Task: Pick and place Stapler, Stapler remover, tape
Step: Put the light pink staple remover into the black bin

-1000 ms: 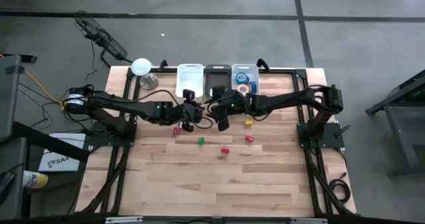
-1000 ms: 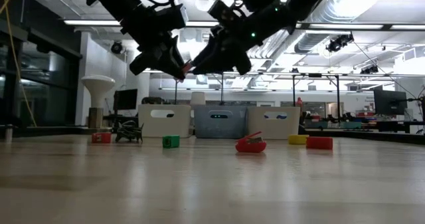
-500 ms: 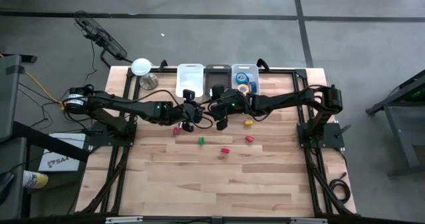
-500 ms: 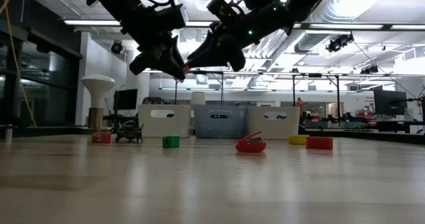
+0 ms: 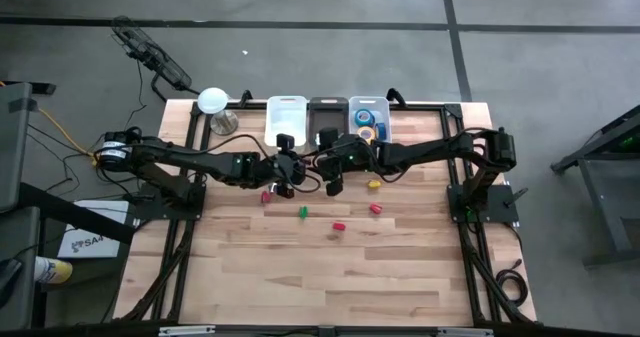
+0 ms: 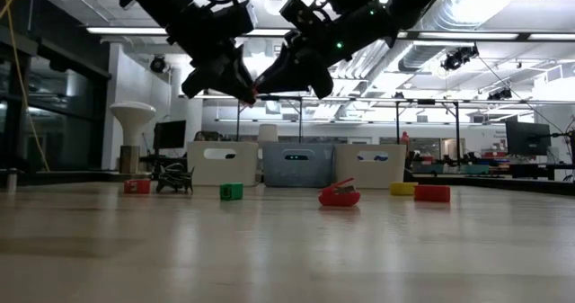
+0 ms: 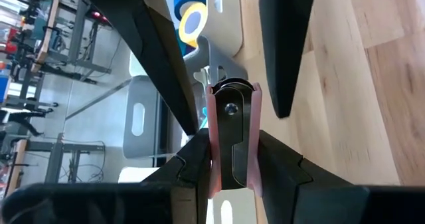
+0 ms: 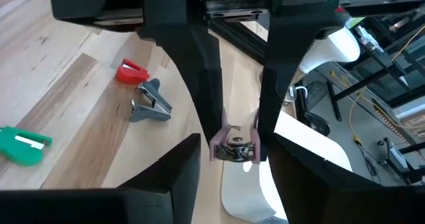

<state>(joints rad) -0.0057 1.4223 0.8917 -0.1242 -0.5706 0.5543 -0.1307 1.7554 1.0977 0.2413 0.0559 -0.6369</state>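
Midair, above the table's twelve-o'clock half: left gripper clamped on a pink staple remover, right gripper closing around its far end. Tape in the bin at one o'clock.

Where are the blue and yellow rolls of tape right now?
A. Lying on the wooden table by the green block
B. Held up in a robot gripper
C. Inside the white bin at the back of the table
C: the high view shows the blue and yellow rolls of tape sitting inside the white bin at the table's far edge.
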